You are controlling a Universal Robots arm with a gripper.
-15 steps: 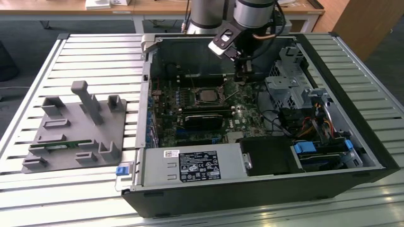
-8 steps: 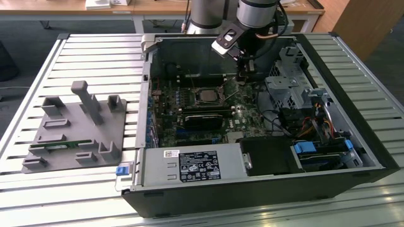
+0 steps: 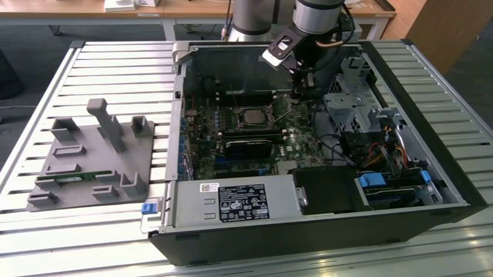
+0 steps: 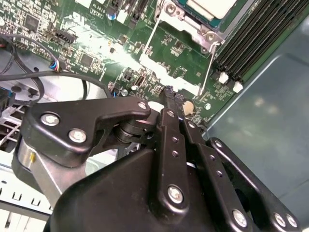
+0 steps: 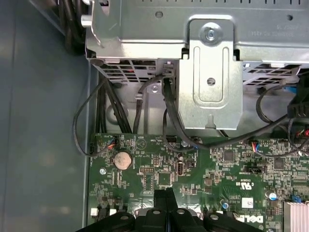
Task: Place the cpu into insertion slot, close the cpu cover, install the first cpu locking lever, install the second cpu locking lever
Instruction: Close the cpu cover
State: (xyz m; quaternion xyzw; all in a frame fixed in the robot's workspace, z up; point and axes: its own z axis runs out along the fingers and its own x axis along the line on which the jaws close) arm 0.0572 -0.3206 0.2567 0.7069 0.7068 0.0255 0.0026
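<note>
Slatted metal table [image 3: 100, 69], wooden desks [image 3: 200, 8] behind, grey floor [image 3: 115, 32]

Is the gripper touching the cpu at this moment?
Apart. The second wrist view shows the gripper over the green board, with a stretch of that board lying between its tips and the cpu.

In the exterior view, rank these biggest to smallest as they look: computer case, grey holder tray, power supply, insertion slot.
1. computer case
2. grey holder tray
3. power supply
4. insertion slot, clearly smallest
</note>
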